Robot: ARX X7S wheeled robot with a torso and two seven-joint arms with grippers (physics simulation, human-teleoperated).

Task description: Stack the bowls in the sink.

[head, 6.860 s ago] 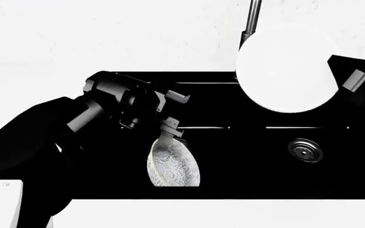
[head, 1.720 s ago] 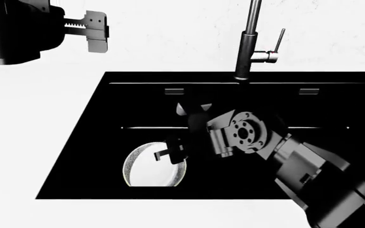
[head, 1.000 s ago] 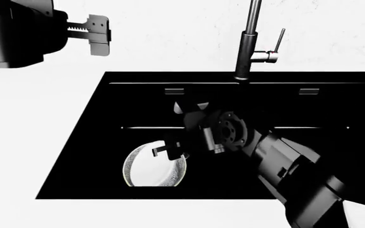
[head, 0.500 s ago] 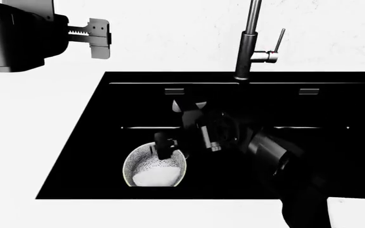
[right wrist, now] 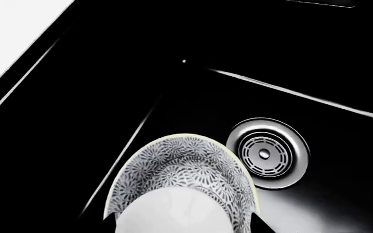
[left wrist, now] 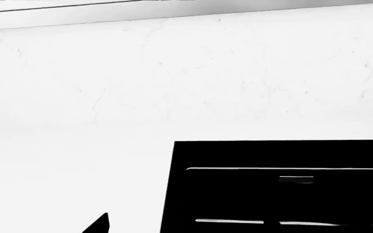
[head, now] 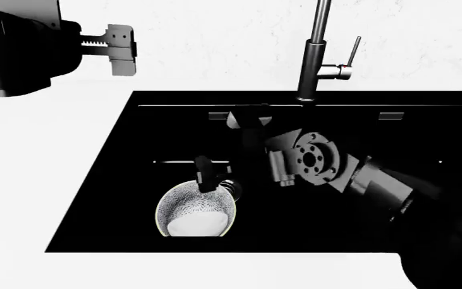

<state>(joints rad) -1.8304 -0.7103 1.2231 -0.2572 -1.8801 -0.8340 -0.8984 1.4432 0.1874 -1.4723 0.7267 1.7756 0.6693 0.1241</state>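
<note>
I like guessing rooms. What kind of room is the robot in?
Most likely a kitchen. There is a big black sink set in a white counter, a tall faucet behind it, and bowls inside, near the drain.

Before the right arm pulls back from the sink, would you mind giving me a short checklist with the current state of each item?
1. White bowl sits inside the patterned bowl: ok.
2. Stack rests on the floor of the sink, beside the drain: ok.
3. Right gripper open: ok, its fingers stand apart.
4. Right gripper's lower finger clear of the patterned bowl's rim: cannot tell, they overlap in the head view.
5. Left gripper out of the way above the counter: ok.
6. Faucet clear of the right arm's way up: cannot tell.
</note>
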